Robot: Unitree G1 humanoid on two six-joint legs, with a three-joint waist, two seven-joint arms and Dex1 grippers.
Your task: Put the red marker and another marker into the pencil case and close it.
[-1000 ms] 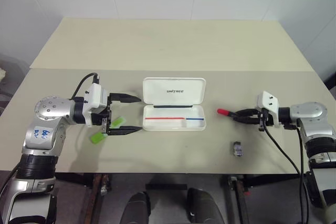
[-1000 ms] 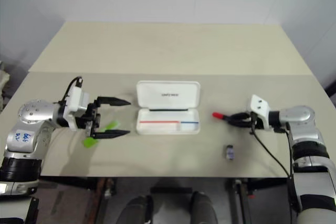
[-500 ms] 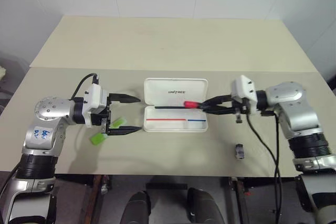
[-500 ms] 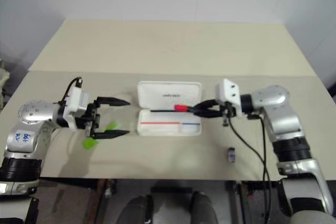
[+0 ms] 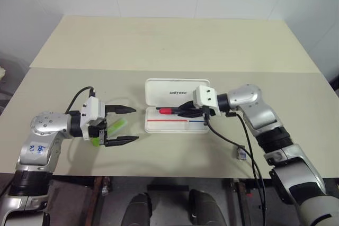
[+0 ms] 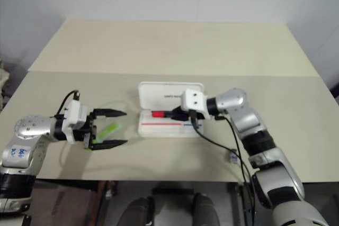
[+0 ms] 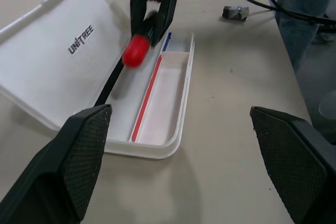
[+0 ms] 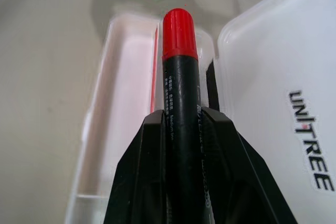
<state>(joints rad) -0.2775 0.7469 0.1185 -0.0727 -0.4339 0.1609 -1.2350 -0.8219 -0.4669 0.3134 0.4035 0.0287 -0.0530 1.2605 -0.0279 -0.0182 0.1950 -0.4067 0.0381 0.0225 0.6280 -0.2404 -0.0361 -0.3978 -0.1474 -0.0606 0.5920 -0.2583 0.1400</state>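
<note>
The pencil case lies open at the table's middle, its lid back and its tray showing red and blue stripes. My right gripper is shut on the black barrel of the red marker, which lies nearly level over the back of the tray with its red cap pointing left. I cannot tell whether it touches the tray. The lime-green marker lies on the table left of the case. My left gripper stands open, nothing between its fingers, the green marker on the table beneath it.
A small dark grey block sits on the table near the front edge, right of the case. My right arm's black cable hangs over the table between the case and the block. A second, paler table top adjoins behind.
My right arm has swung left, carrying the red marker from the table's right side to over the open case. My left gripper has moved a little left and toward the front edge, still open and empty.
</note>
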